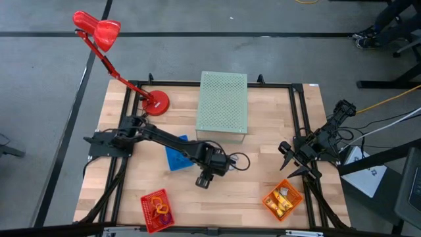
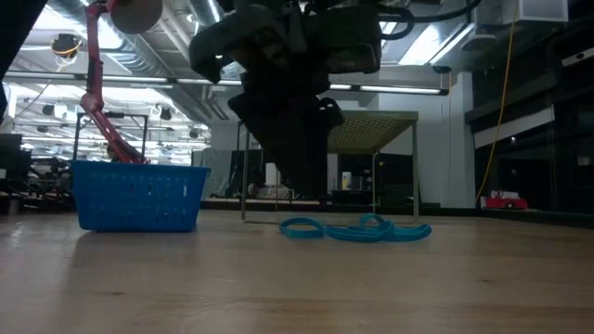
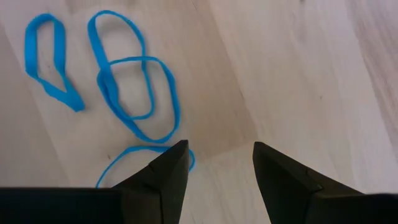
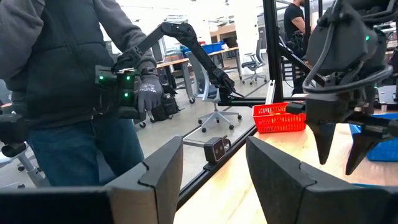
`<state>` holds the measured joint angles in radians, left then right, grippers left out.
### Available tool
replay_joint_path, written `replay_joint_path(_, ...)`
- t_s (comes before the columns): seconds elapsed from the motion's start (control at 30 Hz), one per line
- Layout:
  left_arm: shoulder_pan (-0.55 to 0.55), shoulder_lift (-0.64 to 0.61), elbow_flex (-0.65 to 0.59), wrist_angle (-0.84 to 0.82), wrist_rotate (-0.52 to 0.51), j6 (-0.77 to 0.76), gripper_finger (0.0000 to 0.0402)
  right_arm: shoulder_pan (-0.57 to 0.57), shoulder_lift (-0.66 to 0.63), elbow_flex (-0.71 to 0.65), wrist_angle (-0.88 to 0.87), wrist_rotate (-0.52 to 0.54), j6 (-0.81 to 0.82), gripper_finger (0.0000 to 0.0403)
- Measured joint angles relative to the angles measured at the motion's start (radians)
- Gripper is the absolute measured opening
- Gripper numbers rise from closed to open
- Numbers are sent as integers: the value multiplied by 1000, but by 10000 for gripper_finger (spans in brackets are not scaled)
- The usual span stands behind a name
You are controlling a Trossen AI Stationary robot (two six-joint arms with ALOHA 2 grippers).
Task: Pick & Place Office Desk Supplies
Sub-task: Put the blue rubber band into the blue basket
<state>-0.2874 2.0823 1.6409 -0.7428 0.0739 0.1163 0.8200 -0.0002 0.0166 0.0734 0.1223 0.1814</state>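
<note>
From above, the left tool (image 1: 202,180) is seen mid-counter beside the blue basket (image 1: 175,158); the right tool (image 1: 289,158) waits apart, fingers spread. At counter level, blue loops (image 2: 357,228) lie loose. The left wrist view shows parted, empty fingers above them — sorting is judged unfinished.

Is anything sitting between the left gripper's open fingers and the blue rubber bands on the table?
Nothing visible does. The left gripper hangs open over bare wood right beside the blue rubber bands, one finger overlapping the nearest loop's edge. The blue basket sits clear of them.
</note>
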Motion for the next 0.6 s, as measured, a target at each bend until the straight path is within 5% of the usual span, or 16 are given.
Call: replay_joint_path(0.6, 21, 76, -1, -11, 28, 0, 135, 0, 0, 0, -4, 0, 0, 178)
